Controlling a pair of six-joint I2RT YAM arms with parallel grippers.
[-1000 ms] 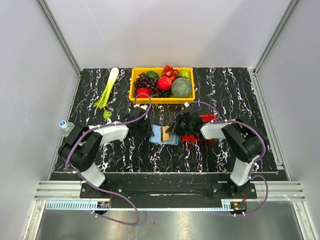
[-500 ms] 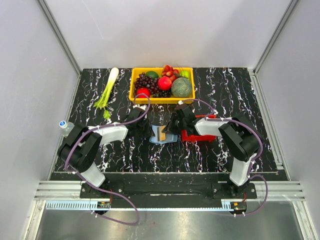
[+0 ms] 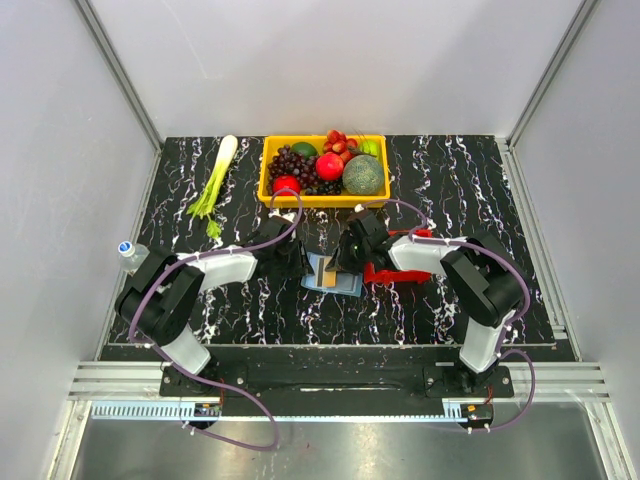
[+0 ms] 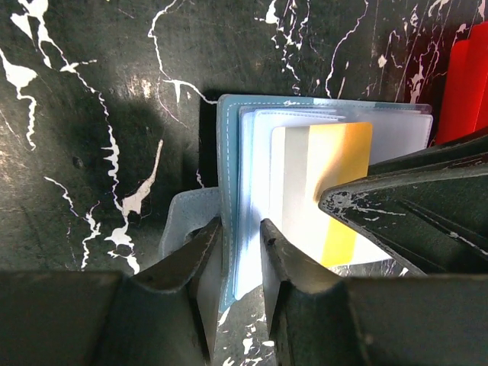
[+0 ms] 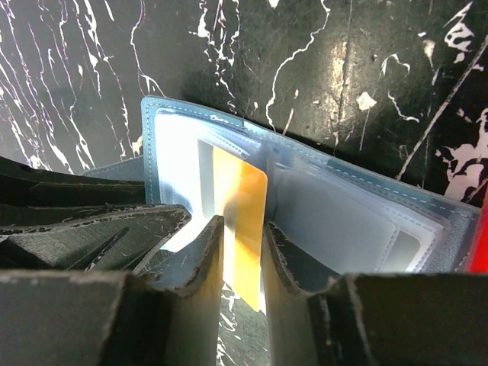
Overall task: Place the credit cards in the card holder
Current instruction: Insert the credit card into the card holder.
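The blue card holder (image 3: 333, 273) lies open on the black table between the two arms. My left gripper (image 4: 240, 236) is slightly open around its left cover and pocket edge (image 4: 227, 183). My right gripper (image 5: 242, 236) is slightly open around a white card with a yellow stripe (image 5: 242, 206), whose far end sits among the holder's clear pockets (image 5: 343, 229). The same card (image 4: 335, 183) shows in the left wrist view, lying over the pockets under the right gripper's fingers (image 4: 404, 206). Other cards are hidden.
A red tray (image 3: 395, 270) stands just right of the holder, partly under the right arm. A yellow crate of fruit (image 3: 322, 170) is behind. A leek (image 3: 215, 185) lies at the back left, and a bottle (image 3: 128, 252) at the left edge.
The right gripper is still at the holder with the card. The holder has opened a little wider. The left gripper stays on the holder's left edge.
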